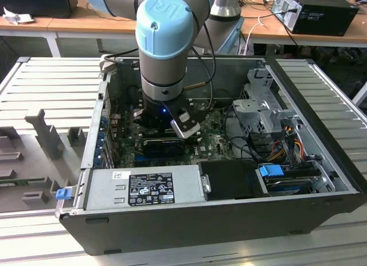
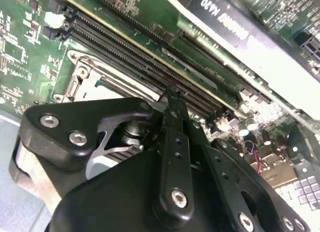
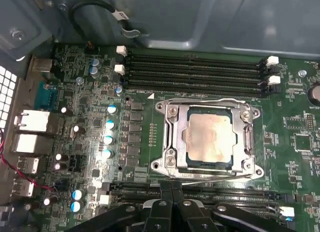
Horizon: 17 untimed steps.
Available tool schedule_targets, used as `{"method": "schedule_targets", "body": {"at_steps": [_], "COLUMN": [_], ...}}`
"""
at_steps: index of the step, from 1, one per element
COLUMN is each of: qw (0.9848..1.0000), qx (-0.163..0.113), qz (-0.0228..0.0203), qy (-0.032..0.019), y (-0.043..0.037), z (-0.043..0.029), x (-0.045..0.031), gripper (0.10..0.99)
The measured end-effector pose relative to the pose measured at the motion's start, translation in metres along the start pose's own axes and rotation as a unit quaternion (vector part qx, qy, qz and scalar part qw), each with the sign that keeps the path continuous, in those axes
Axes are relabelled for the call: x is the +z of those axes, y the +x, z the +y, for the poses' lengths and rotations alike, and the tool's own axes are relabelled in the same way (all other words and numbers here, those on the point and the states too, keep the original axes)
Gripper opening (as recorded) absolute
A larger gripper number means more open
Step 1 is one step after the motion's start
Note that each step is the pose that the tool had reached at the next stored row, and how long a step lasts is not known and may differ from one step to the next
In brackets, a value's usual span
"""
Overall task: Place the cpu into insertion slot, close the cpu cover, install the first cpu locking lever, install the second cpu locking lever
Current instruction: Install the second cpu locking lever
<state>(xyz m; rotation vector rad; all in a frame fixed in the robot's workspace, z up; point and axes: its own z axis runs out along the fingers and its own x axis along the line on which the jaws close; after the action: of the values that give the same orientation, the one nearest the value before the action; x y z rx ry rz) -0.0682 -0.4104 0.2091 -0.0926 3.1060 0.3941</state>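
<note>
Your black claw (image 3: 171, 188), fingers pressed together, sits beside long black memory slots (image 3: 195, 72); the silvery-tan square cpu (image 3: 209, 137) lies under its shiny metal cover (image 3: 172, 137).

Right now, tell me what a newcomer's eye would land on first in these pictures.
First the grey arm with its big blue cap, reaching down into the open computer case in the exterior view. Next, in the first wrist view, the silvery-tan cpu lying in its socket with the metal cover closed around it, on the green board beside the long black memory slots.
</note>
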Motion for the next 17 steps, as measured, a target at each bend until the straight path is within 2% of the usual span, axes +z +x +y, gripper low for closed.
{"method": "schedule_targets", "body": {"at_steps": [5, 11, 13, 17], "qw": [1.0000, 1.0000, 0.9999, 0.9998], "qx": [0.000, 0.000, 0.000, 0.000], "qz": [-0.0003, -0.0005, -0.0009, -0.0009], "qy": [-0.0054, -0.0086, -0.0154, -0.0188], "y": [0.0010, 0.0056, 0.0073, 0.0077], "z": [-0.0017, -0.0033, -0.0037, -0.0048], "x": [0.0014, 0.0083, 0.0103, 0.0138], "gripper": [0.106, 0.106, 0.106, 0.106]}}
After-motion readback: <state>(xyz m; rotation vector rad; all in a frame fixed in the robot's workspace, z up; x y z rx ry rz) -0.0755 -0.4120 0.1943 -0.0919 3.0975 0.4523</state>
